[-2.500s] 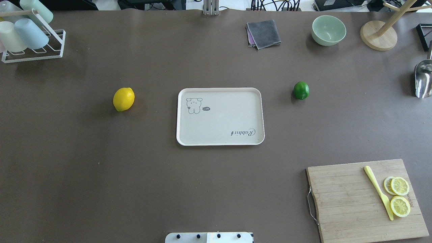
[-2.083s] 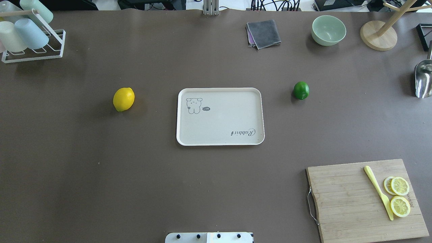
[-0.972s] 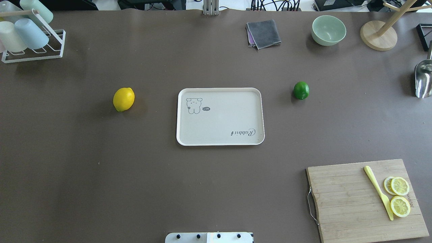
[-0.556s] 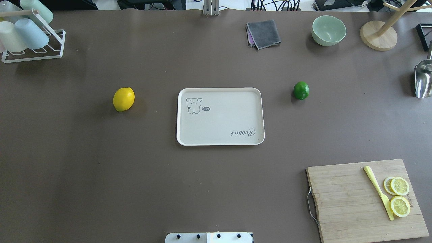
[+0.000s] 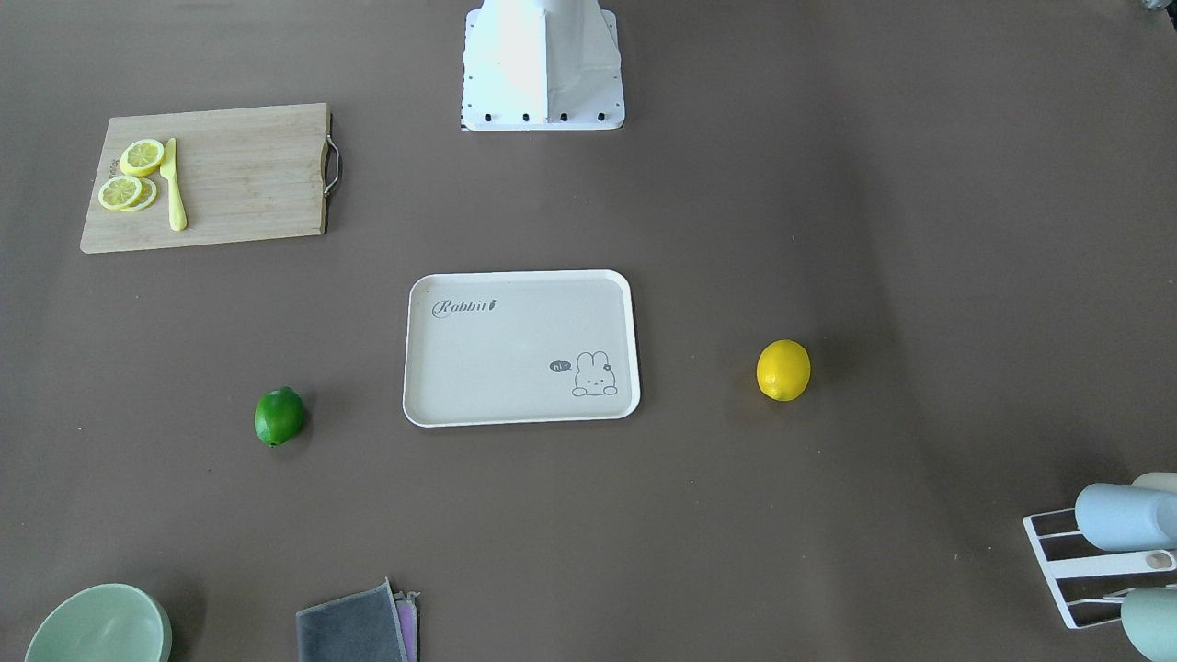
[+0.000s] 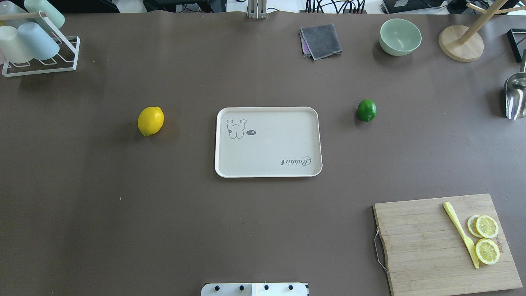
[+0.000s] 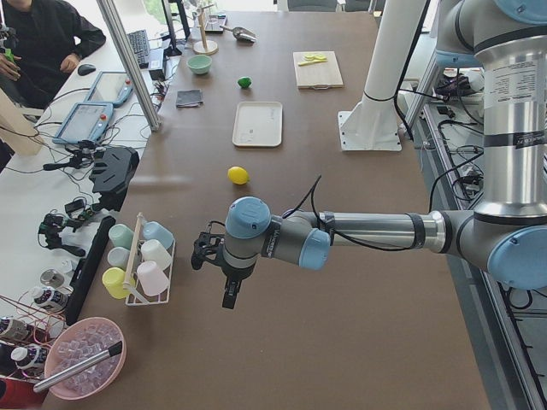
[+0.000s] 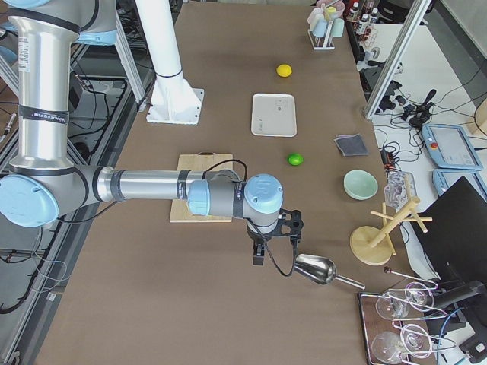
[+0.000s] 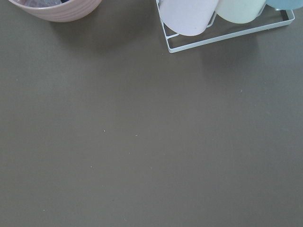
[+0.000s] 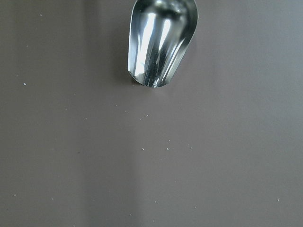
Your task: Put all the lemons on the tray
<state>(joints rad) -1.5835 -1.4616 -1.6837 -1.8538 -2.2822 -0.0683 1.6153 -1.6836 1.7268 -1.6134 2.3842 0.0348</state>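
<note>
Lemons: yellow lemon point(image 6: 151, 121), green lemon point(image 6: 366, 110) on the surface point(image 6: 263, 230), each side of the tray point(image 6: 267, 174).
My claws: left claw point(image 7: 229, 295), right claw point(image 8: 259, 255) far off; wide or narrow, I cannot tell.
Next: first step, I reach one lemon.

The tray point(image 6: 271, 142) is a cream rectangle with rounded corners and a raised white rim. It lies flat, long sides running left to right, with "Rabbit" lettering in one corner and a small bunny drawing in the corner diagonally opposite. The yellow lemon point(image 6: 150, 120), oval and bright, lies on its side well off the tray's left short edge. The green lemon point(image 6: 366, 110), smaller and seemingly glossy, lies off the tray's right short edge, about level with its far rim. Neither touches the tray.
</note>
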